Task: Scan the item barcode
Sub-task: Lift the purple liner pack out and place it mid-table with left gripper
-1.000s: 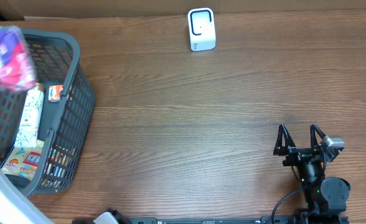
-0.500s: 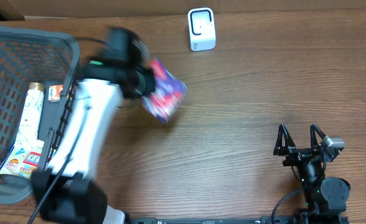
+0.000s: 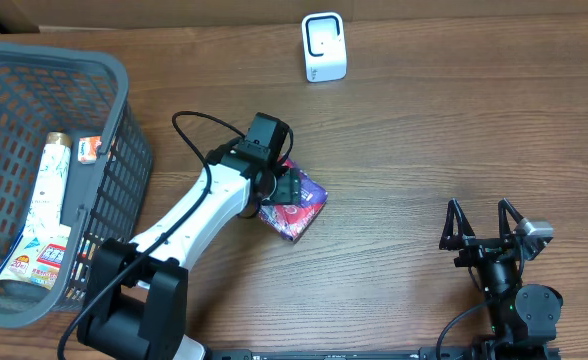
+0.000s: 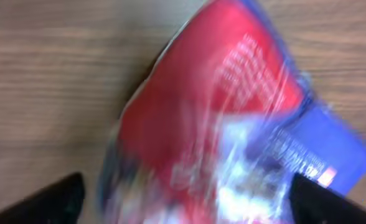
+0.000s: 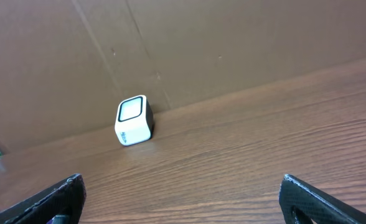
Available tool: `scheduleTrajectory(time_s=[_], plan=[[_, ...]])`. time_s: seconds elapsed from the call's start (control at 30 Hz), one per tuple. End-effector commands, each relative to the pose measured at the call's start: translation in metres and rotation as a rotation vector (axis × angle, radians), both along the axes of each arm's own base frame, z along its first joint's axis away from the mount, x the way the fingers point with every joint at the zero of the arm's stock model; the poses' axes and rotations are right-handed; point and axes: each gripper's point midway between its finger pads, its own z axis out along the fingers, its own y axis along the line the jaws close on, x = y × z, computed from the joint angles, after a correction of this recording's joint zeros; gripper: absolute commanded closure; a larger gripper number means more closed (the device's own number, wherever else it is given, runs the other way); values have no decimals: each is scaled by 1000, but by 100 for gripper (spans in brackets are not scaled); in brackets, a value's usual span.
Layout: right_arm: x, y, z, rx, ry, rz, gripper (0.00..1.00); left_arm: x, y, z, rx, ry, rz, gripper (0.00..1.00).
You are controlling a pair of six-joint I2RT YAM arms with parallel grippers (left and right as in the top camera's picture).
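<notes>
1. The brown wood-grain table (image 3: 424, 130) carries everything in view.
2. The grey plastic mesh basket (image 3: 134, 170) stands well to the left of the left gripper (image 3: 282, 190), beyond its white arm (image 3: 189, 215).
3. The left gripper's jaws stand spread wide. The glossy red, purple and blue plastic packet (image 3: 299, 208) lies on the table directly beneath and between them, near the table's middle. I cannot tell whether either finger touches it.
4. In the left wrist view the packet fills the space between the two dark fingertips (image 4: 43, 199). It is blurred. White lettering runs over its red face and its blue panel, but none of it can be read. The overhead view shows lettering too, but too small to read.
5. The right gripper (image 3: 479, 207) is well to the right of the packet, with its jaws wide apart and nothing between them.
6. The white box-shaped scanner (image 3: 324, 47), with its dark-framed window, stands well ahead of both pairs of jaws at the table's far edge. The right wrist view shows it ahead and left of the right jaws, against a brown cardboard wall (image 5: 233, 37). There is faint print below the window, too small to read.
7. Only the overhead view shows the basket's contents:
   - a white tube with green print (image 3: 50, 180)
   - a flat yellow and red pouch (image 3: 36, 262)
   - a small orange and white pack (image 3: 87, 149)
   Their labels are too small to read.
</notes>
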Motion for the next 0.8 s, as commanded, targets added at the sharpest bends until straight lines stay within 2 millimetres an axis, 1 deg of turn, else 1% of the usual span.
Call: scheduleTrajectory(time_s=[0.0,0.03,0.07,0.1,0.13,0.17,0.2,0.23,0.27,0.3,0.33,0.37,0.43,0.47,0.5,0.53,0.57,0.63,0.67,0.7,0.73,0.77], plan=[[0,-1,-1,4,-6,-7,0,31,12,98,-29,-205,21,0],[0,-1,-1,4,-6,-7,0,33,17,124,-37,-241,21,0],[0,-1,-1,4,-6,-7,0,33,27,162,-46,-294,23,0],[0,-1,-1,4,-6,-7,0,33,39,192,-44,-341,29,0],[0,-1,-1,4,-6,-7,0,29,70,247,-27,-433,59,0],[0,-1,-1,4,-6,-7,0,25,91,274,-9,-480,86,0],[0,-1,-1,4,-6,-7,0,18,115,298,22,-519,115,0],[0,-1,-1,4,-6,-7,0,10,139,318,59,-550,149,0],[0,-1,-1,4,-6,-7,0,1,163,333,99,-571,185,0],[0,-1,-1,4,-6,-7,0,-7,184,344,138,-585,213,0],[0,-1,-1,4,-6,-7,0,-20,212,354,190,-595,272,0],[0,-1,-1,4,-6,-7,0,-30,235,360,219,-601,343,0],[0,-1,-1,4,-6,-7,0,-44,273,366,206,-626,506,0],[0,-1,-1,4,-6,-7,0,-49,292,367,202,-635,590,0],[0,-1,-1,4,-6,-7,0,-54,316,365,205,-642,693,0],[0,-1,-1,4,-6,-7,0,-56,332,362,213,-639,745,0],[0,-1,-1,4,-6,-7,0,-57,349,353,219,-620,783,0],[0,-1,-1,4,-6,-7,0,-54,369,326,194,-540,833,0],[0,-1,-1,4,-6,-7,0,-51,375,311,178,-497,849,1],[0,-1,-1,4,-6,-7,0,-47,379,294,168,-444,835,9],[0,-1,-1,4,-6,-7,0,-42,381,278,164,-399,798,10],[0,-1,-1,4,-6,-7,0,-34,381,259,150,-355,741,0]])
